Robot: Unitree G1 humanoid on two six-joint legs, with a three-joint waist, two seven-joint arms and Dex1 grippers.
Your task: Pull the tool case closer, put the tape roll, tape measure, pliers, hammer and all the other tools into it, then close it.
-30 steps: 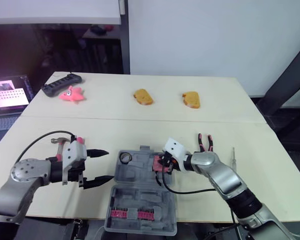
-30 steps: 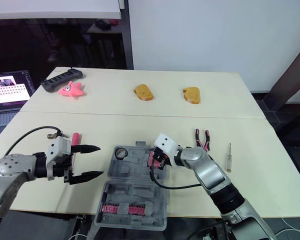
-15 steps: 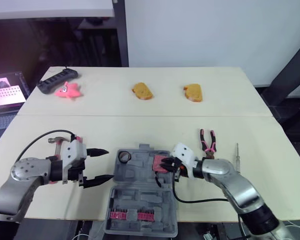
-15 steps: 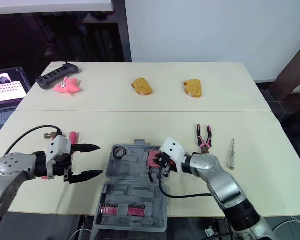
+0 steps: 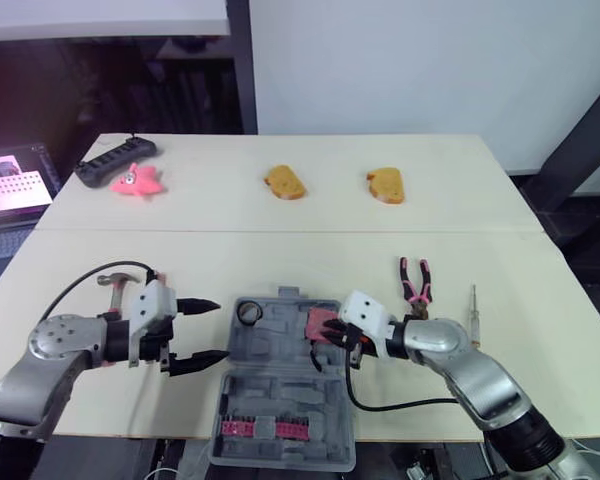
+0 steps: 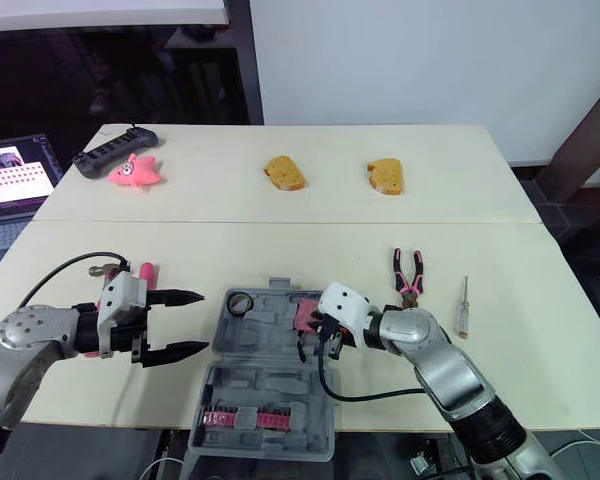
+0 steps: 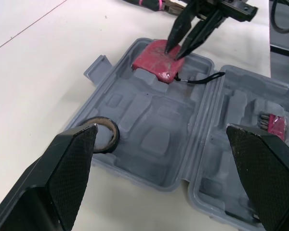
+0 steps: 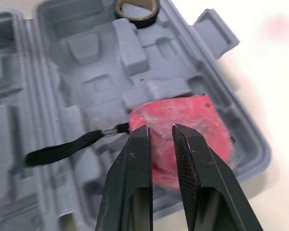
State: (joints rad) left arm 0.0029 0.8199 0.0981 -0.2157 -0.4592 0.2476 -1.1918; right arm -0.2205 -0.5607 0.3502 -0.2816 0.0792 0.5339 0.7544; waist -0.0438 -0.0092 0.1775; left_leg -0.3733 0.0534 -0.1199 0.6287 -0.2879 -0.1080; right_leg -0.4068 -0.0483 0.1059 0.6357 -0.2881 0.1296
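currently, the flat red tape measure (image 8: 185,113) lies in the open grey plastic tool case (image 5: 270,352), right rear pocket. right gripper (image 8: 160,129), 2 fingers narrowly parted, touches it. left gripper (image 5: 220,329) gapes wide left of the case.

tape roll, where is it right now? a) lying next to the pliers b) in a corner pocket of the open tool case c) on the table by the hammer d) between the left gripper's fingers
B: the tape roll sits in a corner pocket of the open tool case, while the left gripper is open beside the case with nothing in it.
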